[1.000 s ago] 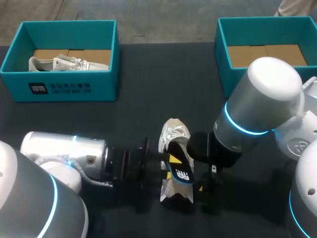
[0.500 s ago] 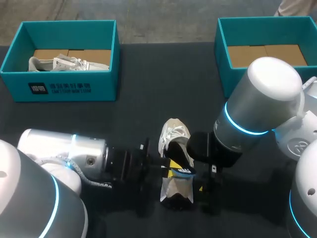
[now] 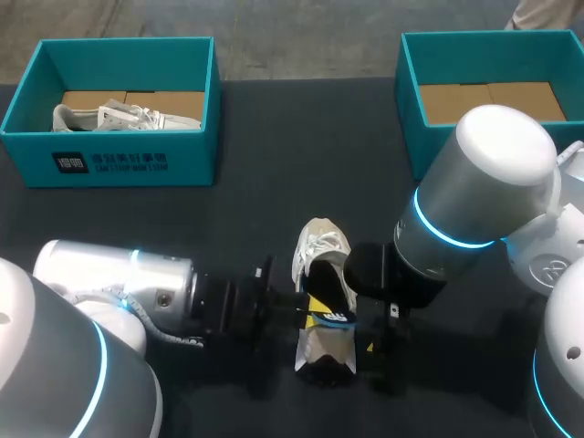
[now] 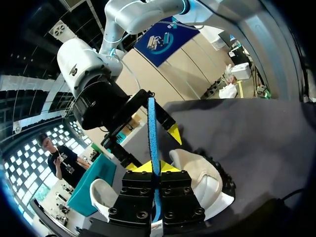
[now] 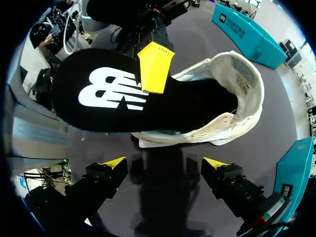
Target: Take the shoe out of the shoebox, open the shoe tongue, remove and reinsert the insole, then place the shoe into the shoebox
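A white shoe point(image 3: 319, 260) lies on the dark table between my two arms, its opening facing my right gripper. The black insole point(image 3: 334, 316) with a white logo sticks out of the heel end. My left gripper point(image 3: 308, 316) comes in from the left and is shut on the insole's edge. In the left wrist view the insole point(image 4: 153, 133) stands edge-on between the yellow tips of the left gripper point(image 4: 154, 167), with the shoe point(image 4: 200, 180) beneath. My right gripper point(image 5: 165, 163) hangs open just short of the shoe point(image 5: 232, 94) and insole point(image 5: 108, 94), touching neither.
A teal shoebox point(image 3: 109, 160) at the back left holds another pale shoe point(image 3: 109, 116). A second teal shoebox point(image 3: 415, 109) at the back right shows only its cardboard floor. Bare dark table point(image 3: 274, 182) lies between the boxes and the shoe.
The left gripper has closed on the insole. The insole has turned from showing its broad black face to lying nearly edge-on, lower against the shoe. The right arm kept still.
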{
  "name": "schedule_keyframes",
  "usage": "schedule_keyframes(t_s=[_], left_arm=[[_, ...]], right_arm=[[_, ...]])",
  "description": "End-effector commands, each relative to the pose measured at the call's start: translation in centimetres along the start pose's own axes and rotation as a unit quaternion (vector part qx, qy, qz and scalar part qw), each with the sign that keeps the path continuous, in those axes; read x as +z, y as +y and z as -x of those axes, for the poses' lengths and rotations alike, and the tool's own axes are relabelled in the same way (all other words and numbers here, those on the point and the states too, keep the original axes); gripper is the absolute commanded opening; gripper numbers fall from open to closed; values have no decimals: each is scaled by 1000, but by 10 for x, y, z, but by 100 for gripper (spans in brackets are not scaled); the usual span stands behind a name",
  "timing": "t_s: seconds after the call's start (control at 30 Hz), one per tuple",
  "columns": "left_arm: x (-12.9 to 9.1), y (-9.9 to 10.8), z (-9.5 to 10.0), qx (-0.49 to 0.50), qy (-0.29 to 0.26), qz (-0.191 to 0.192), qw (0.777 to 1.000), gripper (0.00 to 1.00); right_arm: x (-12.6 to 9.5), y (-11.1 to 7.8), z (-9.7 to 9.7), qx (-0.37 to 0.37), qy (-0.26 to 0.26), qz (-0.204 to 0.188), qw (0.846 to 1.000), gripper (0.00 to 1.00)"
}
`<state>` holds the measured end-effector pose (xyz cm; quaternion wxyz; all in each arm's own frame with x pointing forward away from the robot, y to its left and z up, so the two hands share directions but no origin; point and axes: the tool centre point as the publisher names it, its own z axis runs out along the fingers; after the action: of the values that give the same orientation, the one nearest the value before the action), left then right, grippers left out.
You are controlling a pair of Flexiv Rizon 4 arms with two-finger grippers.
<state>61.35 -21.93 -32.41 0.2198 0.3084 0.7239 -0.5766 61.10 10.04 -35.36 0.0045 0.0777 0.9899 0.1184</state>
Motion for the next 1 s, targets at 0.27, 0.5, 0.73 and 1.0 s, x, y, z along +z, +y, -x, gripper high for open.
schedule_keyframes(t_s=[0.27, 0.5, 0.73, 1.0], left_arm=[[7, 13, 1, 8, 4, 6, 1000, 0], [9, 24, 4, 10, -2, 19, 1000, 0], [11, 31, 4, 8, -3, 26, 1000, 0], [12, 29, 5, 8, -5, 28, 1000, 0]], right_arm=[[1, -1, -1, 0, -1, 0, 1000, 100], [1, -1, -1, 0, -1, 0, 1000, 100], [1, -1, -1, 0, -1, 0, 1000, 100], [1, -1, -1, 0, -1, 0, 1000, 100]])
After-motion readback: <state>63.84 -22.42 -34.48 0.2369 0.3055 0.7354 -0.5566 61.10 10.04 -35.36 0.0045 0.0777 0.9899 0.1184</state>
